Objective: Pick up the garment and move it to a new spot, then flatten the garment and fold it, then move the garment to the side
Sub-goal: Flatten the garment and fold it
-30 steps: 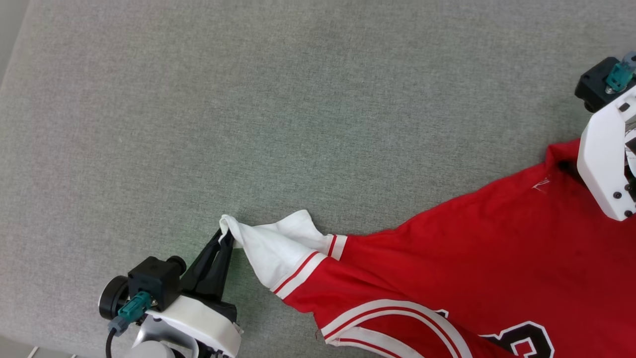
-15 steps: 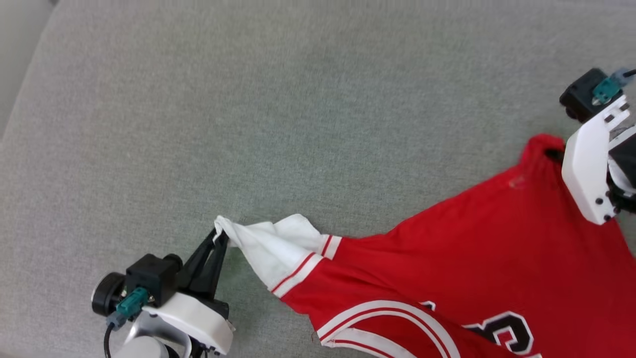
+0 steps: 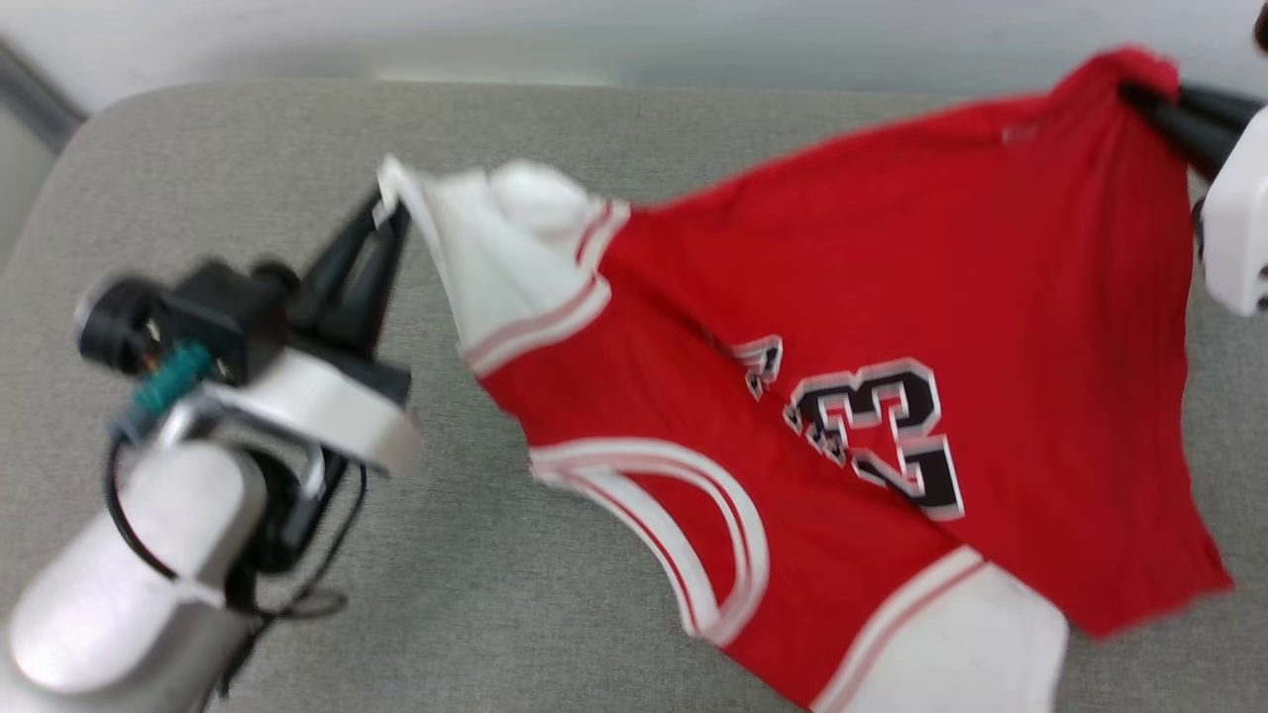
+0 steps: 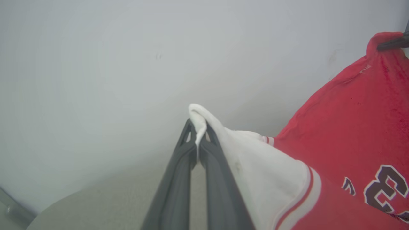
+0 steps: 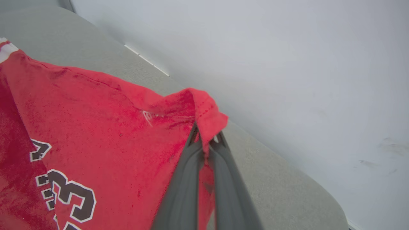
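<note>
The garment (image 3: 852, 327) hangs spread in the air above the grey padded surface (image 3: 446, 594), its number showing in the head view. At its ten o'clock corner the left gripper (image 3: 384, 208) pinches a white sleeve tip. At one o'clock the right gripper (image 3: 1137, 94) pinches a red hem corner. Both pairs of jaws are pressed together on cloth. The pick-up looks done; relocating, flattening, folding and setting aside remain.

Garment (image 3: 1040, 297): red body.
Sleeves (image 3: 485, 267): white; joins to body striped red and white.
Neck trim (image 3: 738, 555): white bands with red stripe.
Numeral (image 3: 882, 426): black, white outline.
Surface (image 3: 198, 149): grey, fine woven fleck.
Wall (image 4: 96, 64): plain pale grey.
Left gripper (image 3: 384, 213): dark fingers, white housing, teal connector.
</note>
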`<state>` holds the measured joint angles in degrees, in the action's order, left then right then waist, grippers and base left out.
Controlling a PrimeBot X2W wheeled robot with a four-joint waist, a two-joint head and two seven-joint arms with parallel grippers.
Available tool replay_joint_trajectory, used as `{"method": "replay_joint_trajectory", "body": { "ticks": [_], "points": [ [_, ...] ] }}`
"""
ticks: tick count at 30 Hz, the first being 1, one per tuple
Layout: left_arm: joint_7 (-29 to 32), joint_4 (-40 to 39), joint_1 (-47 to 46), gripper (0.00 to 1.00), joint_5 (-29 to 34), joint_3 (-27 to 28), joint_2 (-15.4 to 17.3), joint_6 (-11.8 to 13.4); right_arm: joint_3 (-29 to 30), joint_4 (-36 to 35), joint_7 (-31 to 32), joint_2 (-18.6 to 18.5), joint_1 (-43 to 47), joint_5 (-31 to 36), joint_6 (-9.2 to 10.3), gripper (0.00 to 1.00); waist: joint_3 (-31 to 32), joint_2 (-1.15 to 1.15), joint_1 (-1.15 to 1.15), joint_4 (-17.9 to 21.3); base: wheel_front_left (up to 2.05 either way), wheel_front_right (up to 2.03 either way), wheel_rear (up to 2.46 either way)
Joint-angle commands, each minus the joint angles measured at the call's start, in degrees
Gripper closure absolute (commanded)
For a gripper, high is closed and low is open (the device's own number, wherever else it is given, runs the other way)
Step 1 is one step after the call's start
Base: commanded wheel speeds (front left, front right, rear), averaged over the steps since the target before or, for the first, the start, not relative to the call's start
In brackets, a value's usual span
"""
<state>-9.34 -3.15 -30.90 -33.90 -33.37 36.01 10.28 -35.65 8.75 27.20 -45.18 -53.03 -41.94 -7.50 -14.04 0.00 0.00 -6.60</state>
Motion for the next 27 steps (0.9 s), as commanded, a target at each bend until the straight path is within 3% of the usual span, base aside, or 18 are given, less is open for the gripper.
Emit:
{"method": "replay_joint_trajectory", "body": {
  "ticks": [1,14,27],
  "points": [
    [0.31,0.00,-2.02,1.00,0.51,0.40,0.38,-0.36,0.71,-0.30,-0.81,0.86,-1.29,0.83,0.02,1.00,-0.58,0.00,0.00,0.61,0.00,0.00,0.00],
    [7.24,4.69,-35.68,1.00,4.64,3.65,-0.12,-6.68,11.33,2.13,-3.55,10.10,-20.77,13.13,0.03,1.00,-11.74,0.00,0.00,3.07,0.00,0.00,0.00],
    [8.70,20.18,-69.02,1.00,7.14,4.82,-4.17,-14.38,10.65,13.22,-5.24,14.65,-46.78,21.15,0.03,1.00,-20.18,0.00,0.00,3.97,0.00,0.00,0.00]
  ]
}}
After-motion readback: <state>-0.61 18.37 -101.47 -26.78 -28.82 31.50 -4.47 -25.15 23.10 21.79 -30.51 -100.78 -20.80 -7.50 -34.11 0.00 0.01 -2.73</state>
